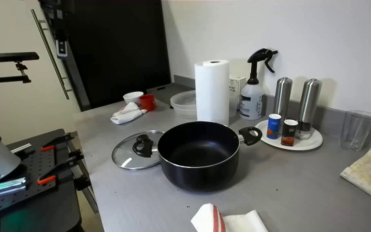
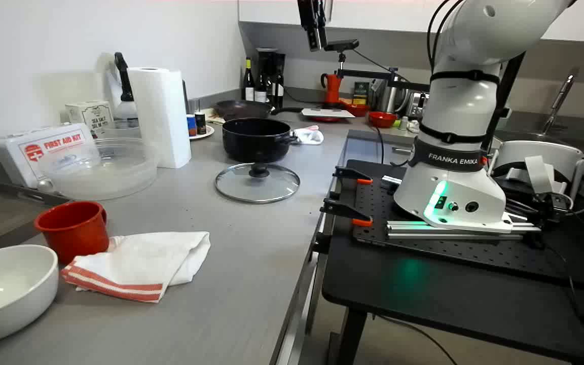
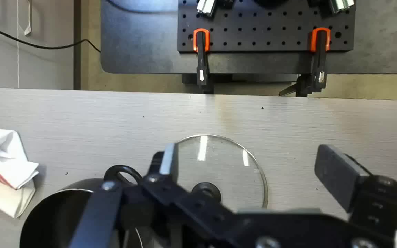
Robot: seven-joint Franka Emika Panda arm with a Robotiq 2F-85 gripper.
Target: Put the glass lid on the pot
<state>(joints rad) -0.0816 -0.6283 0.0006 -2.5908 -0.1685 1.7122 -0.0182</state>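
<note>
Find the glass lid (image 2: pixel 257 190) lying flat on the counter (image 2: pixel 251 238), with knob (image 2: pixel 259 171) upward, just beside the pot (image 2: pixel 254 143); cannot tell whether touching. Not yet on the pot, so by judgement at the grasping stage, with the lift and placing left to do.

In the wrist view, note the hand (image 3: pixel 252 168) with both fingers (image 3: pixel 336 175) spread wide and nothing gripped; high above the counter in both exterior views.

For the coming move, reckon from the knob: below the hand, well apart in height, and in the wrist view off-centre, nearer the finger on the pot's side. Probably a matter of shifting toward the pot, then a long straight descent, saving fine centring until low, where easier to judge. Round, hence without a long axis to match: likely graspable by the knob from any direction. In an exterior view, watch the pot's handle (image 1: pixel 147 150), jutting out on the lid's side and liable to be bumped by a finger coming down wide.
</note>
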